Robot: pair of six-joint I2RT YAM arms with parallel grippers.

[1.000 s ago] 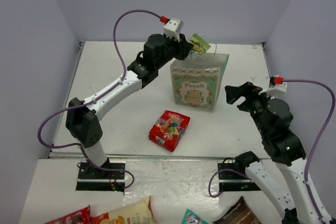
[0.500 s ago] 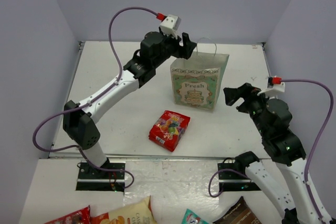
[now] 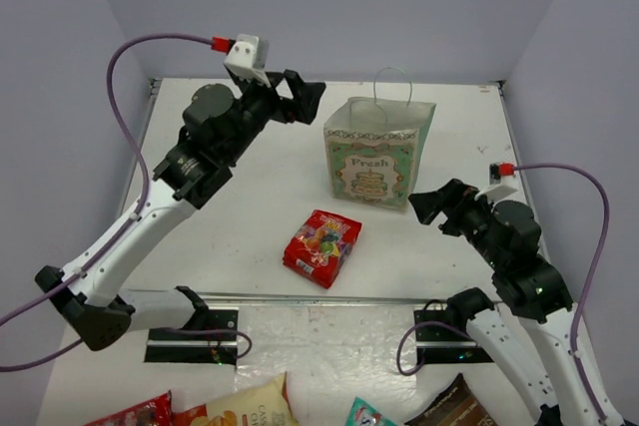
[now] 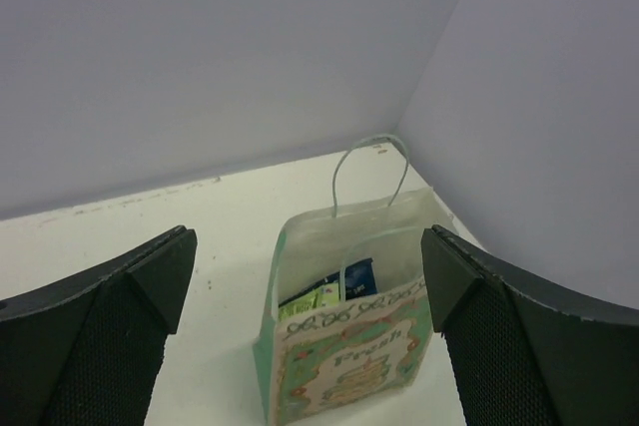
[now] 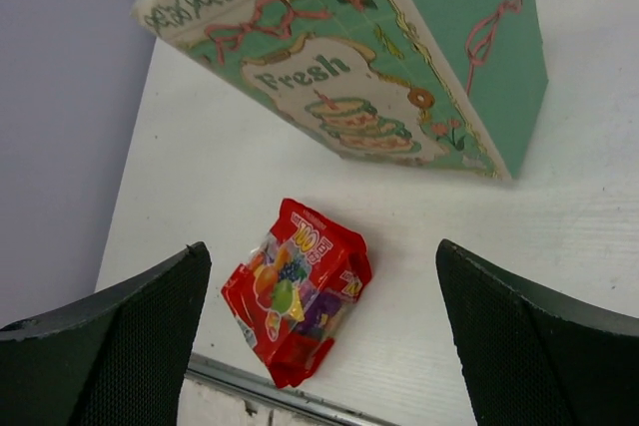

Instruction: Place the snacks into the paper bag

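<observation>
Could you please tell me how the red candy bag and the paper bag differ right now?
The red candy bag lies flat; the paper bag stands upright. The red candy bag is glossy red; the paper bag is mint and cream, open-topped, with packets inside. Both rest on the table.

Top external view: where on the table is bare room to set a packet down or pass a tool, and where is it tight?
Bare table spreads left of the paper bag and red candy bag, beneath the raised left arm. Tight: the gap between the bag's right side and the right tool.
</observation>
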